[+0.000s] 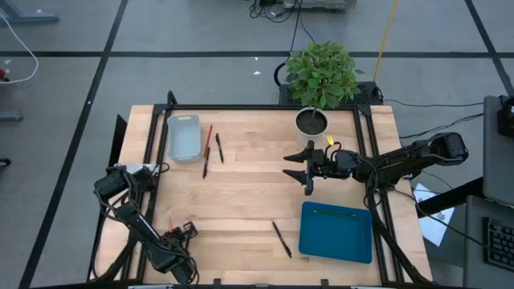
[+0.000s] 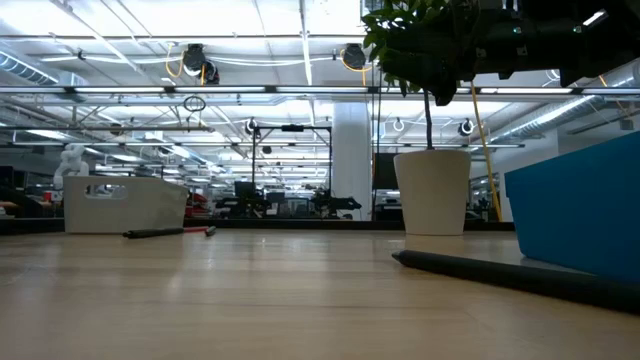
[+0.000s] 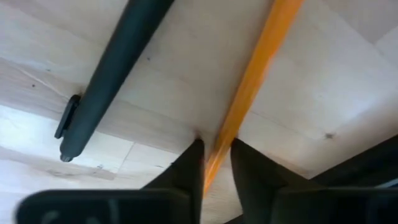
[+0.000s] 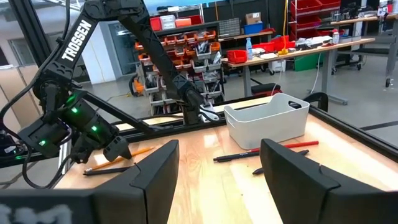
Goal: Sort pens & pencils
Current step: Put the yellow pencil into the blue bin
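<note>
My left gripper [image 3: 217,167] is low at the table's near left corner [image 1: 183,233], closing on an orange pencil [image 3: 255,81]. A black pen [image 3: 106,81] lies flat right beside it. My right gripper [image 1: 307,170] hangs open above the table's right half, touching nothing. A red pencil [image 1: 210,138] and two black pens [image 1: 218,148] lie by the white bin [image 1: 183,136]. Another black pen [image 1: 281,238] lies left of the blue tray [image 1: 336,237], and a thin green pencil [image 1: 333,212] lies in the tray along its far edge. My left gripper is closing on the orange pencil's shaft [image 3: 219,146] with its two fingers [image 3: 191,165], which stand across the pencil and come from above. The pencil runs on past the fingertips close over the wood; whether it rests on the table, I cannot tell.
A potted plant [image 1: 313,120] stands at the table's far edge, just beyond my right gripper. The white bin sits at the far left and the blue tray at the near right. Bare wood lies between them in the table's middle [image 1: 249,193].
</note>
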Tool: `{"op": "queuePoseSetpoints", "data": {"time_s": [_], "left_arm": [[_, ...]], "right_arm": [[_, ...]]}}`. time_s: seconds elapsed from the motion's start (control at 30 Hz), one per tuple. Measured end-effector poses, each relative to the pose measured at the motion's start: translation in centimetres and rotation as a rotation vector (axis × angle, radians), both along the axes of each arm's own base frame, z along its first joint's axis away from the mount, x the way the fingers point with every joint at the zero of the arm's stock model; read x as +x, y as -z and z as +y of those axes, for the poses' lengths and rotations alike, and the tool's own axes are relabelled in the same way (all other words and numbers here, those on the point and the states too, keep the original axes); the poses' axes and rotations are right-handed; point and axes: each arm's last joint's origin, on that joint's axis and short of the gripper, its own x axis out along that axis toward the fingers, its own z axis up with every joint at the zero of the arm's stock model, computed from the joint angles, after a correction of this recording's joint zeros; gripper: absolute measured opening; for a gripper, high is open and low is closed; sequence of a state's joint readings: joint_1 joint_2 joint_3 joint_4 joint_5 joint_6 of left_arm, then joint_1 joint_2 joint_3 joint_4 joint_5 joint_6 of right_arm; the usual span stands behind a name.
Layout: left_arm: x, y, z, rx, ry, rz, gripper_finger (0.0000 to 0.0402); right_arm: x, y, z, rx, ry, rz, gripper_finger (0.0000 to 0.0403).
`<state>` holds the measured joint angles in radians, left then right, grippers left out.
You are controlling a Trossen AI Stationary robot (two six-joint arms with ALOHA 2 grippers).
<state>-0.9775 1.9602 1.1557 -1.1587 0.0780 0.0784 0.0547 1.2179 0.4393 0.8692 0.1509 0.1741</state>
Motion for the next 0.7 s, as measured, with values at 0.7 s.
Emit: {"op": "queuePoseSetpoints", "data": {"time_s": [0.7], "left_arm": [[2.8, -4.3, 2.7, -0.018, -0.31, -0.216, 0.0]], "right_arm": [[0.0, 0.1, 0.0, -0.002, -0.001, 0.006, 0.0215]]}}
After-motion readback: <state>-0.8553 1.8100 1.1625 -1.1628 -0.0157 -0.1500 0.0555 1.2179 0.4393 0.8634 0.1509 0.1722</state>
